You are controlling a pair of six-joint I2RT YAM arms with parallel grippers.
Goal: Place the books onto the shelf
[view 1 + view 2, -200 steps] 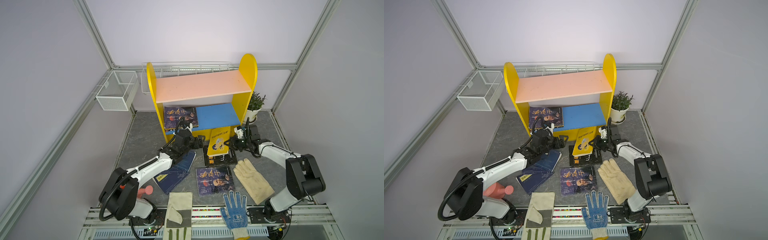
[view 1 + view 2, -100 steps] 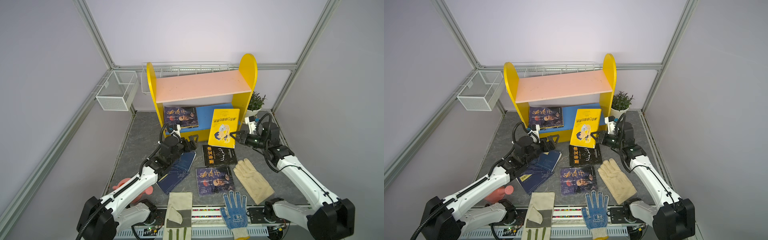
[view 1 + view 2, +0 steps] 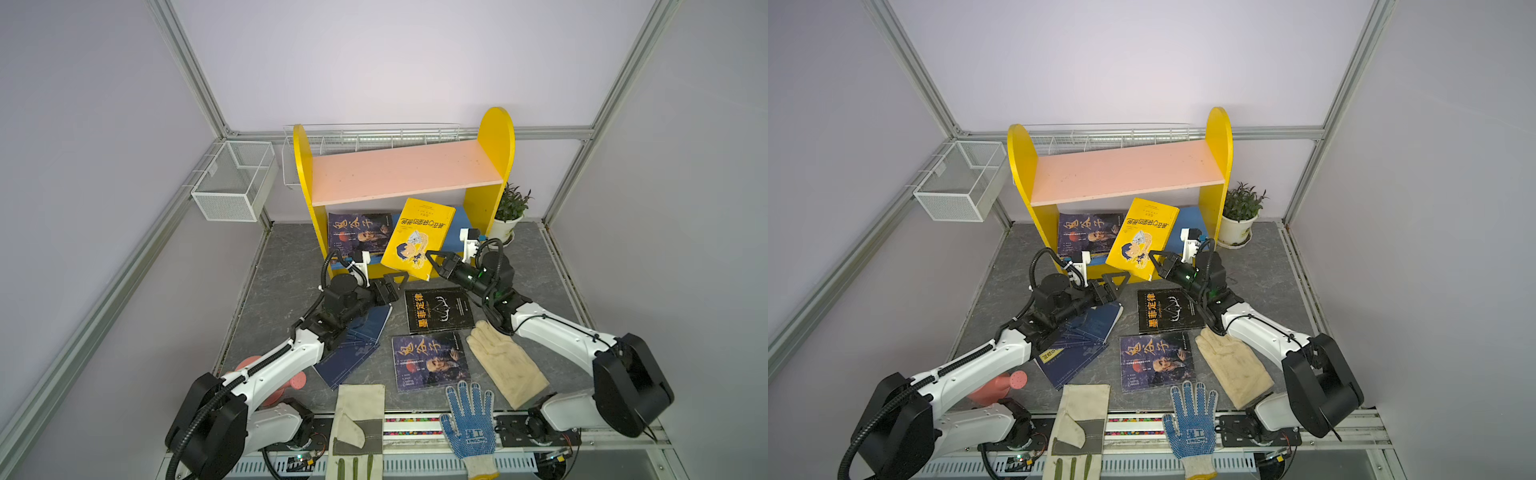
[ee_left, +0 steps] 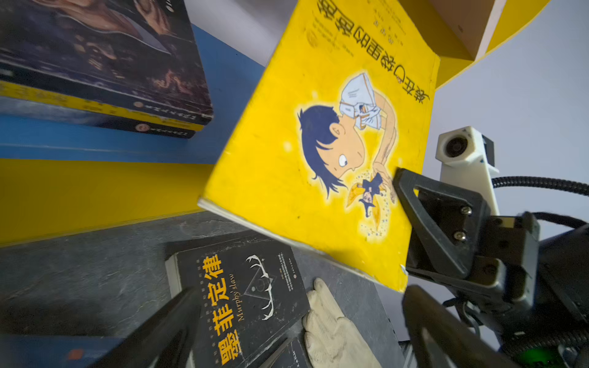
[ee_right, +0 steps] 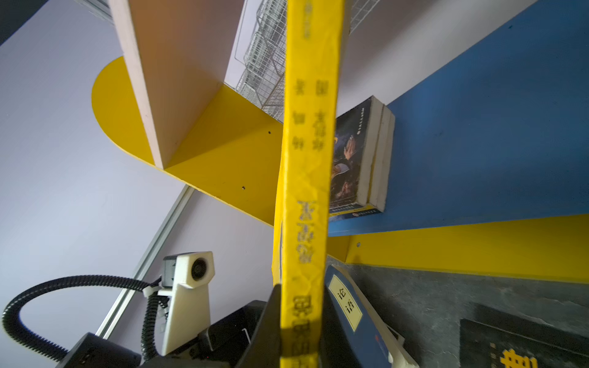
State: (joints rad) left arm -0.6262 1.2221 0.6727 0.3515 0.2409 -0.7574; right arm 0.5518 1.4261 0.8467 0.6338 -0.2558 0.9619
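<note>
On the grey marbled tabletop [image 3: 286, 266], books [image 3: 438, 309] and gloves [image 3: 505, 365] lie between lilac walls [image 3: 374, 62].

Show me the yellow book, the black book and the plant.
yellow book [image 3: 417, 232]: in a top view, middle of its cover.
black book [image 3: 439, 310]: in a top view, middle of its cover.
plant [image 3: 513, 202]: in a top view, its leaves.

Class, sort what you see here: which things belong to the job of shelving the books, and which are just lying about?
Belongs to the job: shelf; yellow cartoon book in the right hand; black book; purple-blue book; navy books; shelved books.
Lying about: cream glove; blue-dotted glove; grey glove; potted plant; wire basket; pink watering can.
</note>
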